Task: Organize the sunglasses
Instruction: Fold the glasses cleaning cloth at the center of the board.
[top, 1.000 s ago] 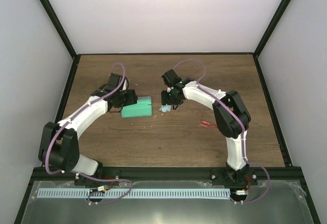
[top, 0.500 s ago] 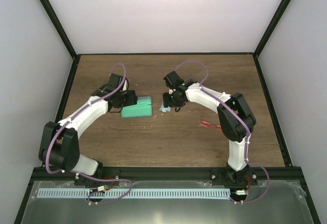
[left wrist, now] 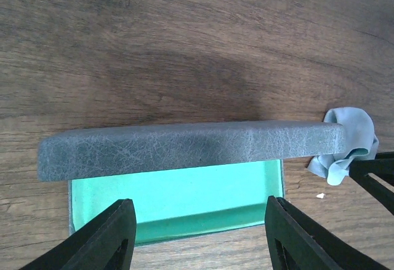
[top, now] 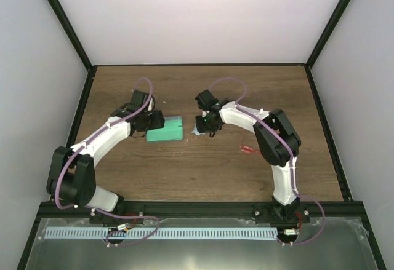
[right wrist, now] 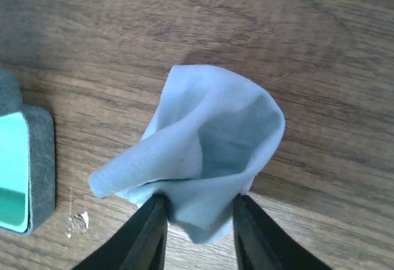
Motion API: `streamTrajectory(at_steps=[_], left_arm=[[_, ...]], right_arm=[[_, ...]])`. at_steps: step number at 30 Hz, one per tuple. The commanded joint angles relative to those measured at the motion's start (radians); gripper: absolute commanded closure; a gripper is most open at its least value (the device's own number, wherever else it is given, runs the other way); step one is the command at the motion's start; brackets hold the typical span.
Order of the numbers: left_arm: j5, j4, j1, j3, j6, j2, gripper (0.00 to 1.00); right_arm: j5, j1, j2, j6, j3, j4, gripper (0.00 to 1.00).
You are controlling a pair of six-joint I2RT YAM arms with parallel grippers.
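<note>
Brown wood makes the table [top: 203, 85], with plain white walls around it. At the right pincer [right wrist: 200, 211], the two black fingers [right wrist: 148, 233] are pressed onto the lower edge of a light blue cloth [right wrist: 206, 147] and are closing around it. The cloth rises from the wood in a loose, crumpled cone with an open fold at its top. Just beside it, at the left of the right wrist view, one rounded corner of a case [right wrist: 28, 159] shows, grey outside and green inside. Cloth and case are near each other, but I cannot tell if they touch.

The left pincer [left wrist: 200, 221] is spread wide. Its fingers [left wrist: 108, 239] hang over the near edge of the case, one toward each end of the green tray, and they grip nothing. The case is open: its grey lid is raised along one long side and the green tray lies flat in front of it.

From above, the case lies between both pincers, the left one at its left end and the right one just past its right end. The sunglasses [top: 248, 149] lie on the wood, well apart from the case, to the right, close beside the elbow of the right arm. Only a thin red part of them shows.
</note>
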Motion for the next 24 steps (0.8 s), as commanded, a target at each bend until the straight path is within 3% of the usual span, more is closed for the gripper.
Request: streamTrajectory(at_steps=[1,9,19,24], left_arm=[[-0.012,-0.004,0.002,-0.012,0.015,0.003,0.40],[-0.004,0.008,0.002,-0.018,0.014,0.003,0.41],[0.064,0.047,0.000,-0.020,-0.003,0.003,0.40],[0.076,0.053,-0.002,-0.020,-0.007,-0.007,0.40]], right_arm=[[0.004,0.007,0.007,-0.003,0.025,0.004,0.74],[0.030,0.007,-0.071,-0.002,0.037,-0.025,0.99],[0.015,0.005,-0.206,0.002,0.032,-0.072,0.99],[-0.035,-0.024,-0.220,0.040,-0.058,-0.038,0.99]])
